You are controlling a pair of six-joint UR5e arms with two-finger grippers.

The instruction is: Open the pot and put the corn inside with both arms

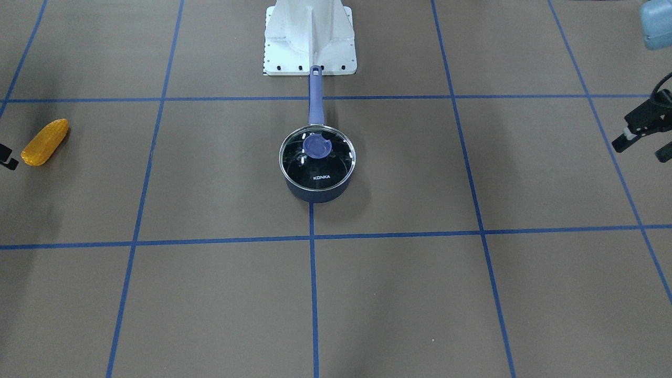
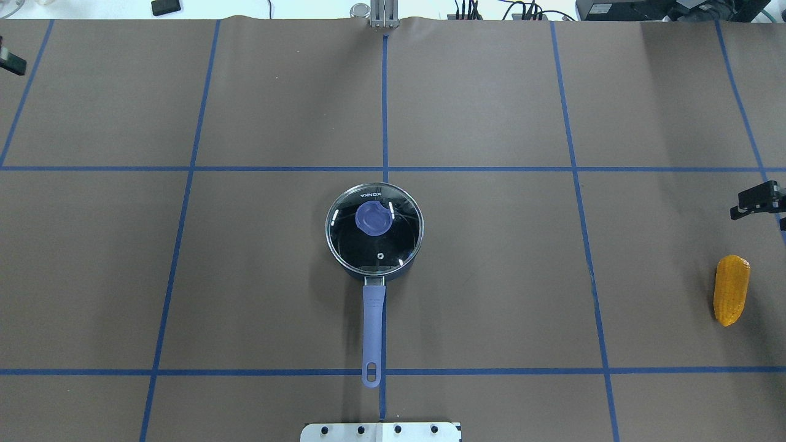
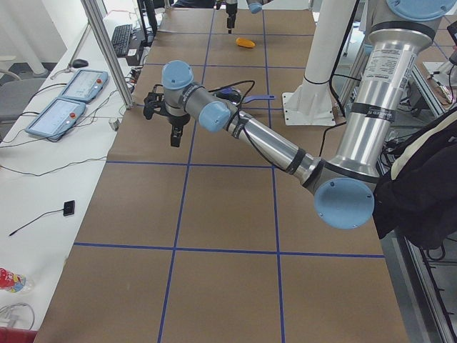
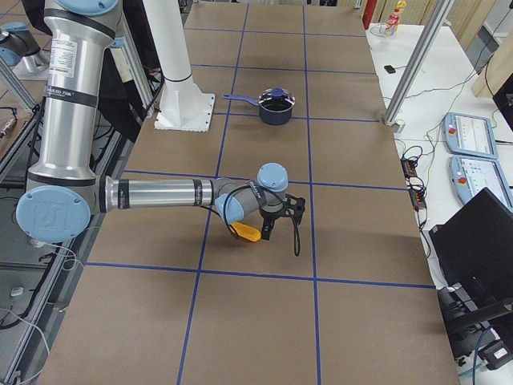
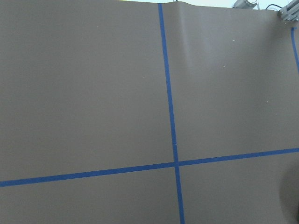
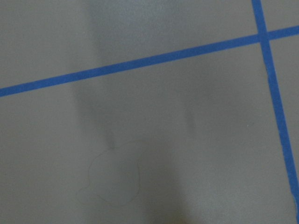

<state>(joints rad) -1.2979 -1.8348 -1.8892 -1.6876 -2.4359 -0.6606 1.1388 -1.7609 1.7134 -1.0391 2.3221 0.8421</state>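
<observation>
The navy pot (image 1: 316, 192) stands at the table's middle with its glass lid (image 1: 336, 170) on and the blue knob (image 1: 317, 145) on top. Its handle (image 1: 315, 97) points at the robot base. The pot also shows in the overhead view (image 2: 405, 267). The corn (image 2: 732, 290) lies flat at the far right of the overhead view, also seen front-on (image 1: 45, 142). My right gripper (image 2: 770, 212) hovers just beyond the corn, jaws apart and empty. My left gripper (image 1: 641, 149) is open and empty, far out on the other side of the pot.
The white robot base plate (image 1: 310, 50) sits just behind the pot handle. Blue tape lines grid the brown table (image 2: 491, 276). Both wrist views show mostly bare table and tape. Control pendants (image 3: 68, 96) lie on the side bench.
</observation>
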